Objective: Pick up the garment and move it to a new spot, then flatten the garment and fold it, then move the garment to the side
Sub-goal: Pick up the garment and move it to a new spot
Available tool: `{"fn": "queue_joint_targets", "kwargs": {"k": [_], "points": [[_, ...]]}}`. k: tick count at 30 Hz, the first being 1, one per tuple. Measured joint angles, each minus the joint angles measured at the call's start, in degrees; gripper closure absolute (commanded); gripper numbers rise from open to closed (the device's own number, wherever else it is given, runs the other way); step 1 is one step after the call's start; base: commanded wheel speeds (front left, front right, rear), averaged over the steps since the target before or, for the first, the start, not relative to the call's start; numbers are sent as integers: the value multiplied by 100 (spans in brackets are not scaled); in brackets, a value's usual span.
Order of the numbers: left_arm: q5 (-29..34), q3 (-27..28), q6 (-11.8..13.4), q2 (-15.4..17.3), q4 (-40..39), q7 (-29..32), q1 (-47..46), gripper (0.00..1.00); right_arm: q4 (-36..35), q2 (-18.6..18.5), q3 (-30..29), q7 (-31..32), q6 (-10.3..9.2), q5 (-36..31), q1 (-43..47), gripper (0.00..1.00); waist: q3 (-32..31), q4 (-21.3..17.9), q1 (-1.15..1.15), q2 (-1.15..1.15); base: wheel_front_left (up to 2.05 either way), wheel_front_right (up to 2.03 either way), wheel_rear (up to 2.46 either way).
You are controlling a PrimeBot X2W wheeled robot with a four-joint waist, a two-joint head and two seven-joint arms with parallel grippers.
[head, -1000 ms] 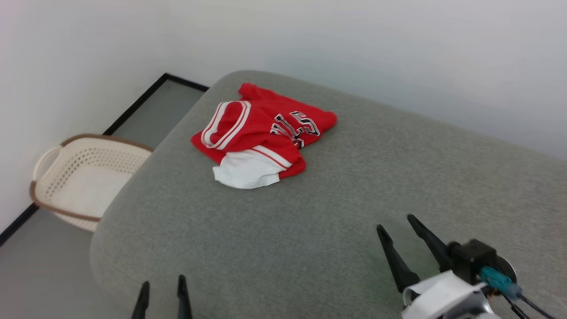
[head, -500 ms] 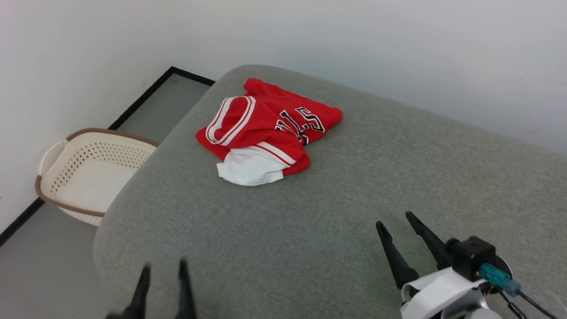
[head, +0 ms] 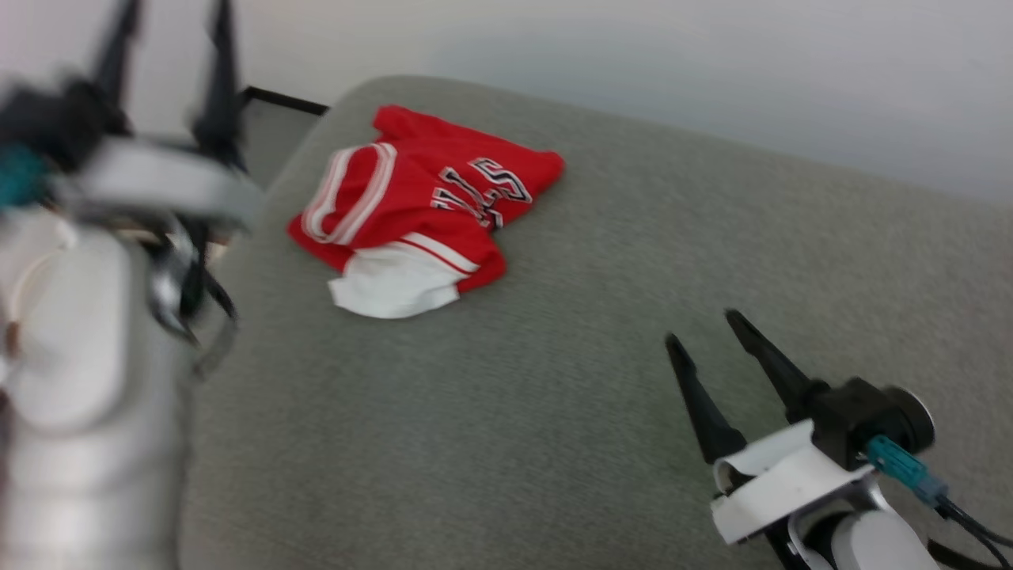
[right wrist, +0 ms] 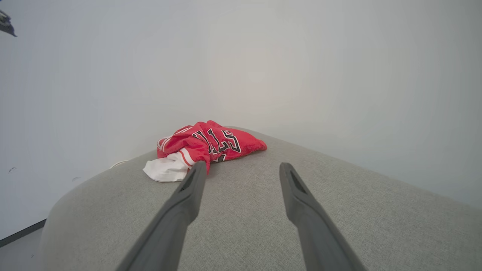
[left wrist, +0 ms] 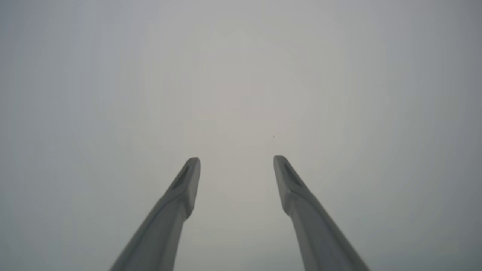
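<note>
The garment (head: 419,214), a crumpled red T-shirt with a white sleeve and black lettering, lies near the far left corner of the grey cushion (head: 601,332). It also appears ahead in the right wrist view as a red heap, the garment (right wrist: 207,145). My left gripper (head: 166,16) is raised high at the upper left, blurred, open and empty, well left of the shirt. In its own wrist view the left gripper (left wrist: 237,160) faces a blank pale wall. My right gripper (head: 704,328) hovers open over the cushion at the lower right, far from the shirt; the right gripper (right wrist: 243,167) holds nothing.
A white wall runs behind the cushion. A strip of grey floor with a black skirting line (head: 285,99) shows beyond the cushion's left corner. My pale left forearm (head: 79,380) covers the lower left of the head view.
My left arm has swung up fast from the bottom edge to the upper left. The head camera has shifted, so the shirt sits further left. The right gripper rose slightly.
</note>
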Motion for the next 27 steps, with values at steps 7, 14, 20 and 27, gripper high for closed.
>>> {"fn": "queue_joint_targets", "kwargs": {"k": [7, 14, 20, 27], "points": [[-407, -44, -148, 710, 2395, 673, -1948, 0, -165, 30, 447, -14, 0, -71, -445, 0, 517, -618, 0, 0, 0, 0, 0], [-1330, -893, -175, 922, 4025, 2770, -2605, 0, -42, 122, 762, -137, 0, -71, -711, 0, 1058, -1336, 0, 0, 0, 0, 0], [-2114, -1503, -175, 1346, 4291, 4228, -2552, 0, -45, 186, 868, -204, 0, -74, -863, 0, 1465, -1793, 0, 0, 0, 0, 0], [-2820, -1848, -176, 1673, 4324, 4976, -2299, 0, -99, 279, 1071, -226, 0, -104, -1085, 0, 1886, -2200, 0, 0, 0, 0, 0]]}}
